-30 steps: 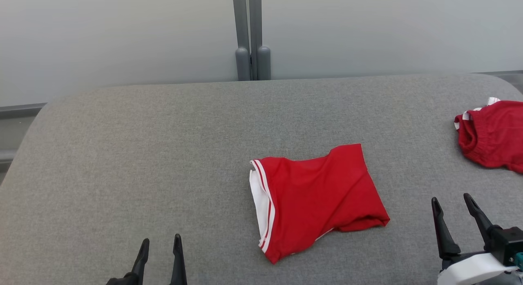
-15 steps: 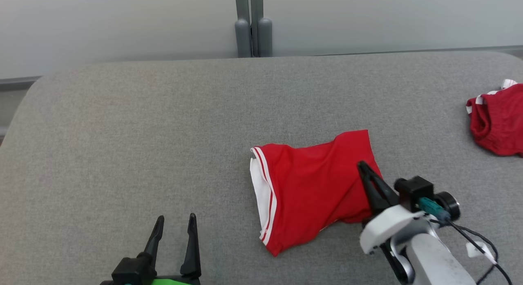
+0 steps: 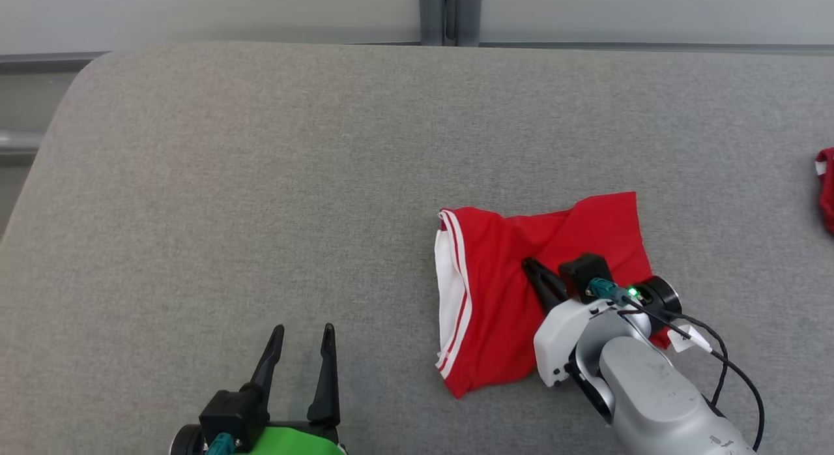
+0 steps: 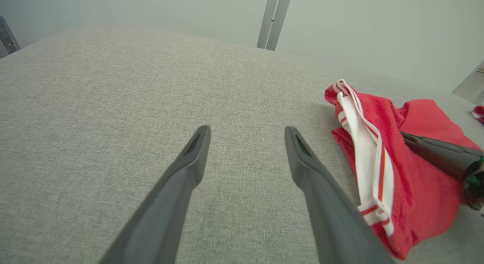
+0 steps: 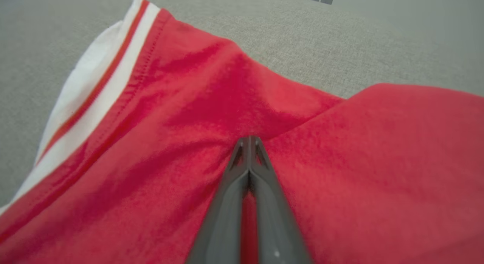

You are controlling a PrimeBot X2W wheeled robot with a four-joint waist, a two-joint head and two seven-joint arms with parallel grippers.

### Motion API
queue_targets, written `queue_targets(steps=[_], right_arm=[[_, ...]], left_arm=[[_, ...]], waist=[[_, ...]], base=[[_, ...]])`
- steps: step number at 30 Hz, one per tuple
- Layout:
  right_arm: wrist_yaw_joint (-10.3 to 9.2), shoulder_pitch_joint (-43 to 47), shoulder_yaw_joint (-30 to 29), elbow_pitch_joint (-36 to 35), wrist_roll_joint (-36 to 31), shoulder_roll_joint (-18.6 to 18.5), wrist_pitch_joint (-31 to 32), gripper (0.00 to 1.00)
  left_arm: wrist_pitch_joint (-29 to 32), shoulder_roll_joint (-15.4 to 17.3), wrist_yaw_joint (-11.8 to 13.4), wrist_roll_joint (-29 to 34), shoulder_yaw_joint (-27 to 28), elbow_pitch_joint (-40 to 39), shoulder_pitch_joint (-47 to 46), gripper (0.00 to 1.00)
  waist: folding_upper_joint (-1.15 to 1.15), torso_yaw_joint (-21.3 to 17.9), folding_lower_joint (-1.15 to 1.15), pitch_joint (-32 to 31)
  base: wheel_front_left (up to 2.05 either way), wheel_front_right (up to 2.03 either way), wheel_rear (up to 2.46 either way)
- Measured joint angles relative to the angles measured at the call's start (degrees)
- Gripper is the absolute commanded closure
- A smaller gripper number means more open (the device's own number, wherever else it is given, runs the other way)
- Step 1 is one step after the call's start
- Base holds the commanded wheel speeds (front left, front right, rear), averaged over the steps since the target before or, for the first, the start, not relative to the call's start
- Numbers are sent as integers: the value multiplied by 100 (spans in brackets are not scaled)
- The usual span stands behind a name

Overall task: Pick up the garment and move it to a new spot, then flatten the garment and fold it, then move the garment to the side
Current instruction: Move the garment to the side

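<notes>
A red garment (image 3: 488,298) with a white, red-striped hem on its left side lies folded on the grey padded table (image 3: 260,181), right of centre. My right gripper (image 3: 529,264) rests on its middle, fingers pressed together, with creases in the cloth running to the tips. The right wrist view shows the same pinch: the shut gripper (image 5: 248,139) on the red garment (image 5: 189,105). My left gripper (image 3: 303,330) stands open over bare table at the lower left, apart from the cloth. In the left wrist view the gripper (image 4: 245,131) is open, with the garment (image 4: 401,180) to its right.
A second red garment (image 3: 826,188) lies at the table's far right edge. A grey post (image 3: 449,15) stands behind the table's rounded back edge. Bare grey fabric stretches across the left and far parts of the table.
The head camera has tilted down and shifted. My right gripper came in from the lower right onto the garment and shut, and the cloth has creased towards its tips.
</notes>
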Motion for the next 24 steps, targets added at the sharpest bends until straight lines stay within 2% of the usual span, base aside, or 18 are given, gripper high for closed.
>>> queue_targets(steps=[11,24], right_arm=[[-7,-214,999,10,797,-11,-25,100],[-3,95,1506,-194,1051,9,-49,100]], left_arm=[[0,1,27,-48,-75,22,-68,0],[0,1,18,-57,66,34,62,0]], waist=[[0,357,0,179],[0,231,0,-68]], base=[[0,0,0],[0,0,0]])
